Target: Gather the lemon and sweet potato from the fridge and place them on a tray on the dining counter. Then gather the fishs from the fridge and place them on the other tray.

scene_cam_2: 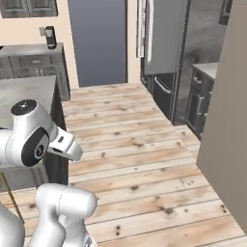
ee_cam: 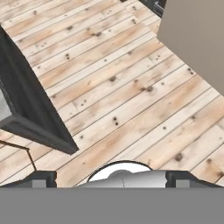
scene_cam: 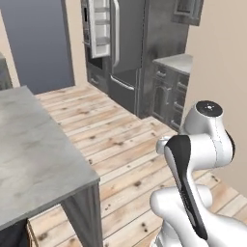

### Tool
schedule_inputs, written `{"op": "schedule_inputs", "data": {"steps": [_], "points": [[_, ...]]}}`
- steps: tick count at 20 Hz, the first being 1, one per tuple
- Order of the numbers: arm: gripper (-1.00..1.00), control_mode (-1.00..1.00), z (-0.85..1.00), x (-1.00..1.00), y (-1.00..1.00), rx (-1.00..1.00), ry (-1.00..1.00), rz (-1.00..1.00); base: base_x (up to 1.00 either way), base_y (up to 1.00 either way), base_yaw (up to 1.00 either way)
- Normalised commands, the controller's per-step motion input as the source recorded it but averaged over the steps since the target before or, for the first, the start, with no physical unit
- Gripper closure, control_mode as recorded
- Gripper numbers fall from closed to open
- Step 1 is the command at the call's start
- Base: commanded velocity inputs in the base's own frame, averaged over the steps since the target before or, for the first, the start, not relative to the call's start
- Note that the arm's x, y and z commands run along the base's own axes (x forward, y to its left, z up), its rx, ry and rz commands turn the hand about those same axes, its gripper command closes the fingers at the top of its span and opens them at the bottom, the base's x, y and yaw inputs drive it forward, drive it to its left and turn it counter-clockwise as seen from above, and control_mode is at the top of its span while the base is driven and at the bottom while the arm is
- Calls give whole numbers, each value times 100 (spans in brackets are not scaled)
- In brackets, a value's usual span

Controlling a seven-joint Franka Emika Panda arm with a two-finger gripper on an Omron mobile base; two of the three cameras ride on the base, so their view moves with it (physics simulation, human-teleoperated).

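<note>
The grey fridge [scene_cam: 128,48] stands across the wooden floor, its left door [scene_cam: 99,26] swung open to show white shelves; it also rises at the top right of the right base view [scene_cam_2: 164,38]. The dining counter [scene_cam: 34,144] with its light marbled top and dark sides fills my left side [scene_cam_2: 24,91], and its dark corner [ee_cam: 30,109] sits close in the hand view. My gripper [ee_cam: 116,179] is open above the floor with nothing between its fingers. The lemon, sweet potato, fishs and trays are out of view.
Dark cabinets with a grey top [scene_cam: 173,87] stand right of the fridge [scene_cam_2: 202,96]. A beige wall [scene_cam_2: 226,120] juts in close on my right [ee_cam: 197,35]. Plank floor [scene_cam: 120,140] runs open toward the fridge. A dark doorway [scene_cam_2: 96,38] lies beyond.
</note>
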Motion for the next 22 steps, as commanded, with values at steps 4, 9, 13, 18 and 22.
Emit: {"op": "schedule_inputs", "data": {"steps": [4, 9, 13, 18, 22], "points": [[-100, 100, 0, 0, 0, 0, 0, 0, 89, -76, 0], [-100, 100, 0, 0, 0, 0, 0, 0, 100, -44, 1], [-100, 100, 0, 0, 0, 0, 0, 0, 100, -22, 0], [-100, 100, 0, 0, 0, 0, 0, 0, 100, -2, 0], [-100, 100, 0, 0, 0, 0, 0, 0, 100, 4, 0]]}}
